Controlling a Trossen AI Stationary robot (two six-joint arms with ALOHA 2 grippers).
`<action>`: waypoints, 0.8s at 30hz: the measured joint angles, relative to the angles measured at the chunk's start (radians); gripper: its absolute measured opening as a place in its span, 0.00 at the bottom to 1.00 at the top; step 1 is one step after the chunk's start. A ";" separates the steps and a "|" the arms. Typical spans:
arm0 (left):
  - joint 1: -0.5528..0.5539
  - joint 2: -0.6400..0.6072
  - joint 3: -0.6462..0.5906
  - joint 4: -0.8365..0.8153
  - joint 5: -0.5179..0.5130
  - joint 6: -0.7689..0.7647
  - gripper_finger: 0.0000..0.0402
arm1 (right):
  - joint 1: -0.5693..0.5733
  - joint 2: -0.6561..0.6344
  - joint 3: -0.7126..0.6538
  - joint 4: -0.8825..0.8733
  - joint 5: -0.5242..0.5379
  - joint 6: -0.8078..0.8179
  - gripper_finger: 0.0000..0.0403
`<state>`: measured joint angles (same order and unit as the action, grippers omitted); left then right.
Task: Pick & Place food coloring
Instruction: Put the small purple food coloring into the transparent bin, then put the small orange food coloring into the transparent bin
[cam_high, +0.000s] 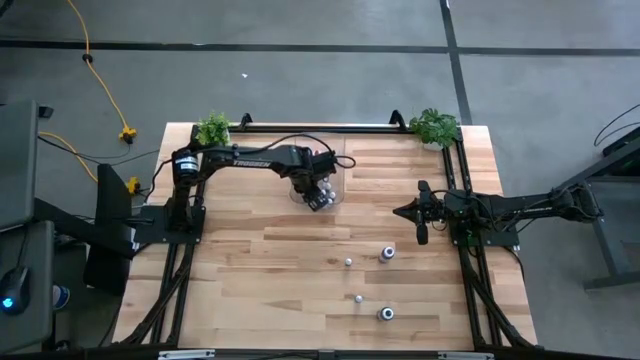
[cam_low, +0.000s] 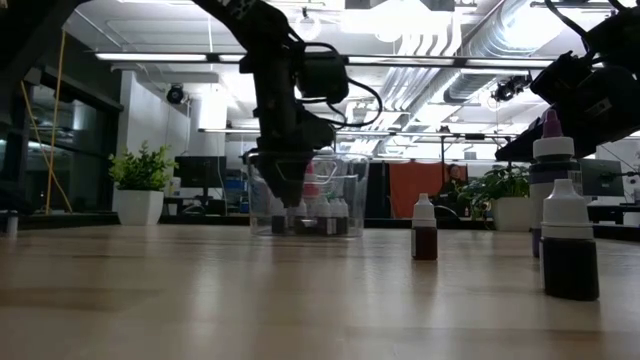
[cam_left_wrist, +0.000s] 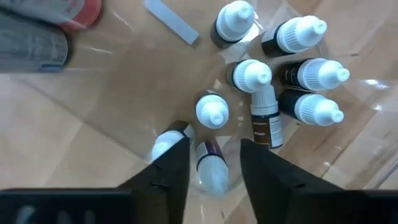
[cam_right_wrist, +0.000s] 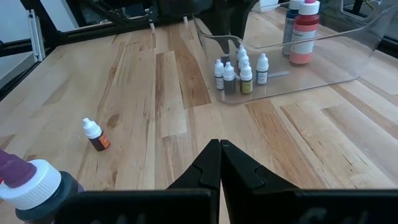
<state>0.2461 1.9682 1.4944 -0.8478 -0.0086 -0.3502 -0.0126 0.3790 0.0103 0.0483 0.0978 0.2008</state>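
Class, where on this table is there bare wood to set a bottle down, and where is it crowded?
Free: the wide wood between the clear bin and the table's near edge, left of the four loose bottles. Crowded: inside the bin, where the left gripper hangs over clustered bottles, and the patch around the loose bottles.

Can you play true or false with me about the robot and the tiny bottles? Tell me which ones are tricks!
1. The left gripper is over the clear bin. True.
2. The bin has no bottles in it. False: several small white-capped bottles stand inside.
3. The right gripper holds a bottle. False: its fingers are shut on nothing.
4. A few bottles stand out on the wooden table. True.
5. Two green plants sit at the table's far corners. True.
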 joint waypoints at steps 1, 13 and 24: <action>-0.005 0.000 0.000 -0.001 0.001 0.003 0.36 | 0.000 0.000 0.000 0.000 0.000 0.000 0.00; -0.012 -0.002 0.056 -0.059 0.021 0.006 0.47 | 0.000 0.000 0.000 0.000 0.000 0.000 0.00; -0.060 -0.002 0.231 -0.132 0.014 0.034 0.47 | 0.000 0.000 0.000 0.000 0.000 0.000 0.00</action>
<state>0.1858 1.9663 1.7259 -0.9802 0.0059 -0.3166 -0.0126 0.3790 0.0101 0.0486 0.0981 0.2008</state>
